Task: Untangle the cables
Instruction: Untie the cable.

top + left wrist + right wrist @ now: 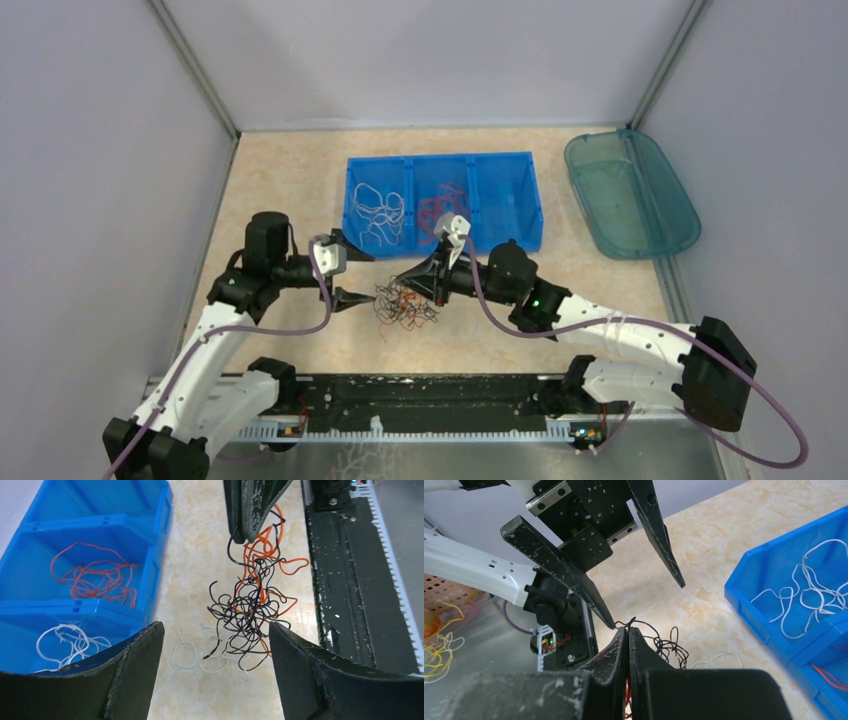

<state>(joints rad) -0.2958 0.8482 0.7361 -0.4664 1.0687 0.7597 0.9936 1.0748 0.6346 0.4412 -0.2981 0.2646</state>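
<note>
The right gripper [628, 630] is pressed together, pinching a black strand of the tangled cables [245, 605]. They sit toward the table's [290, 190] near edge, in front of the blue bin [500, 157]. The left gripper [216, 626] stands spread, facing the tangle.

Pale grey walls [420, 60] enclose a beige marbled tabletop [290, 180].

Both arms reach forward and angle inward, tips nearly meeting: the left gripper [371, 277] spreads its fingers wide, while the right gripper [401, 281] pinches tight on the cables [250, 605].
</note>
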